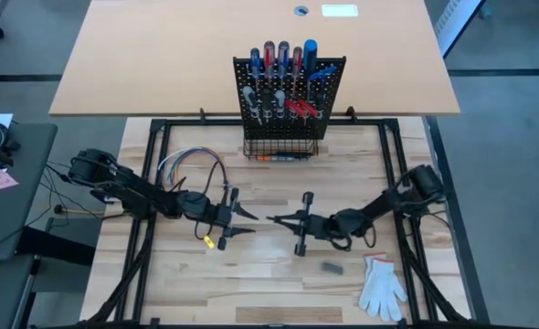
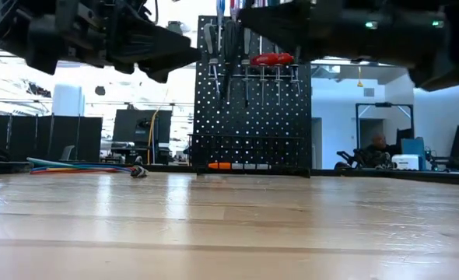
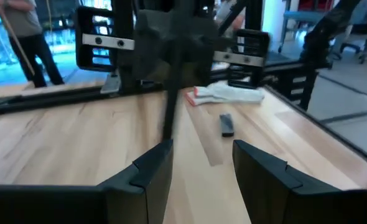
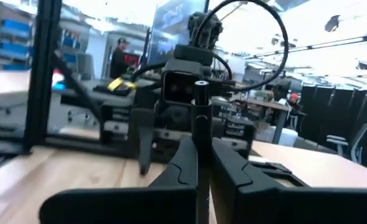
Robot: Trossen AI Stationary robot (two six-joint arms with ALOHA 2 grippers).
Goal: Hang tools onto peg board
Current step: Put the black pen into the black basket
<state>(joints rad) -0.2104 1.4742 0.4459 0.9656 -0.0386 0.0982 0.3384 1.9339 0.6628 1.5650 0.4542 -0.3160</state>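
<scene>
The black peg board [image 1: 288, 96] stands upright at the table's far middle, with several red, blue and black-handled tools in its rings; it also shows in the low view [image 2: 253, 117]. My right gripper [image 1: 281, 219] is mid-table, shut on a thin dark tool [image 4: 199, 124] that stands upright. My left gripper [image 1: 251, 223] faces it, open, its fingers [image 3: 149, 171] just short of the tool. I cannot tell whether they touch it. My right gripper pinches the thin dark tool between its two fingers [image 4: 230, 171]. The fingers lie level, pointing toward the table's left, and the tool stands upright across them. Its ends jut out above and below the fingers, clear of the table. The fingers hide which part of it they are on.
A white glove [image 1: 382, 286] and a small dark block [image 1: 332, 268] lie near the table's front right. A loop of coloured wires [image 1: 192, 164] lies close to my left gripper. An orange-handled tool [image 1: 268, 157] lies in the basket at the peg board's base.
</scene>
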